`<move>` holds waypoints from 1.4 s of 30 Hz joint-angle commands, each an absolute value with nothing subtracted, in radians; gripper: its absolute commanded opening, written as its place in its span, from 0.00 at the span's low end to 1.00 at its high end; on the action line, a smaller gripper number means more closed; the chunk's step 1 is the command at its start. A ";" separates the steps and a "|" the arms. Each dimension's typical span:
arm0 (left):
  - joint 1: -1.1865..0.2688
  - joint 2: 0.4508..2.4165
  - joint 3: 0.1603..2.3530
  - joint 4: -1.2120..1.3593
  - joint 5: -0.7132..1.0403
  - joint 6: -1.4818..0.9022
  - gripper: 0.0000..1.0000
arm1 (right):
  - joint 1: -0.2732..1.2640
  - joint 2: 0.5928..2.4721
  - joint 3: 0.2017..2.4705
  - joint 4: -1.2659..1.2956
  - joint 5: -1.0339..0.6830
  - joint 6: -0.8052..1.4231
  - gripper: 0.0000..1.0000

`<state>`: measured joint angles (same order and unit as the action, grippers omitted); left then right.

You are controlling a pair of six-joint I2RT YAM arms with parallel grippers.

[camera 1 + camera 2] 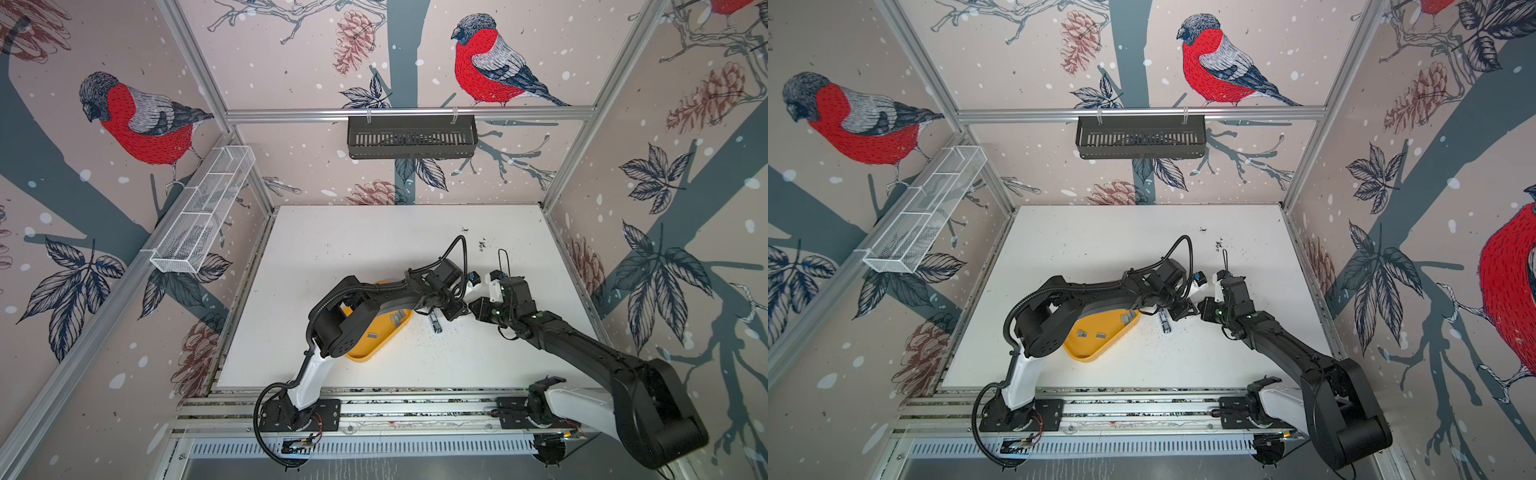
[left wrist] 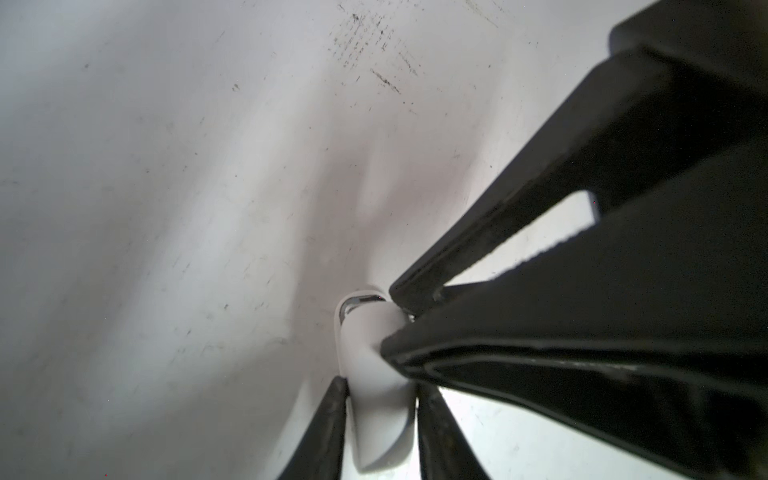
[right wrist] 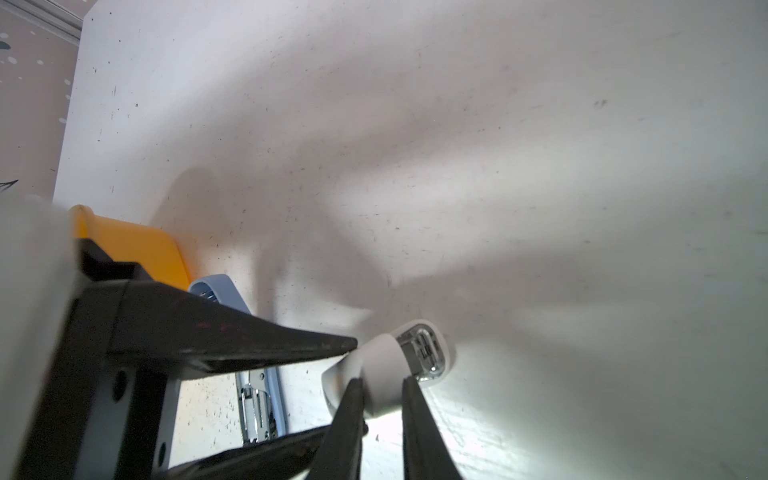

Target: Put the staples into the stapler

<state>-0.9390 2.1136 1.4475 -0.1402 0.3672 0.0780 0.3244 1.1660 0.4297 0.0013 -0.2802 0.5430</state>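
**Both arms meeting over the white worktop (image 1: 353, 249), as seen in both top views and from each wrist.**

- **Stapler:** The stapler (image 2: 370, 395) is shown as a white rounded body with a metal insert at its nose. It is placed near the middle of the worktop, just beyond the narrow end of the yellow tray (image 1: 365, 356). It is gripped from two sides at once. Whether it rests on the worktop cannot be told.
- **Left tool:** The left tool (image 2: 380, 383) is narrowed about the white body, with one finger laid against each flank.
- **Right tool:** The right tool (image 3: 382, 379) is likewise narrowed and clamped on the same body, nearer the metal nose.
- **Light-blue part:** A light-blue part (image 3: 232, 299) with an open metal channel is laid flat on the worktop, between the tray and the held body. It is not joined to that body, since a gap is seen between them.
- **Staples:** The staples (image 1: 1127, 318) are seen as short grey strips lying in the tray. A small cluster is found at its narrow end and two further strips nearer its middle.

In the top views the grip itself is hidden beneath the two wrists.
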 commanded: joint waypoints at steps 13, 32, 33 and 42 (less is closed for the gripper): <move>-0.942 2.128 1.457 -0.153 0.373 0.098 0.36 | 0.325 1.183 0.405 0.059 -0.284 0.542 0.18; -0.942 2.141 1.466 -0.192 0.358 0.104 0.33 | 0.325 1.180 0.356 0.108 -0.288 0.571 0.18; -0.942 2.141 1.466 -0.192 0.357 0.104 0.33 | 0.325 1.182 0.355 0.107 -0.285 0.571 0.18; -0.943 2.152 1.471 -0.198 0.359 0.103 0.32 | 0.325 1.207 0.352 0.109 -0.270 0.575 0.18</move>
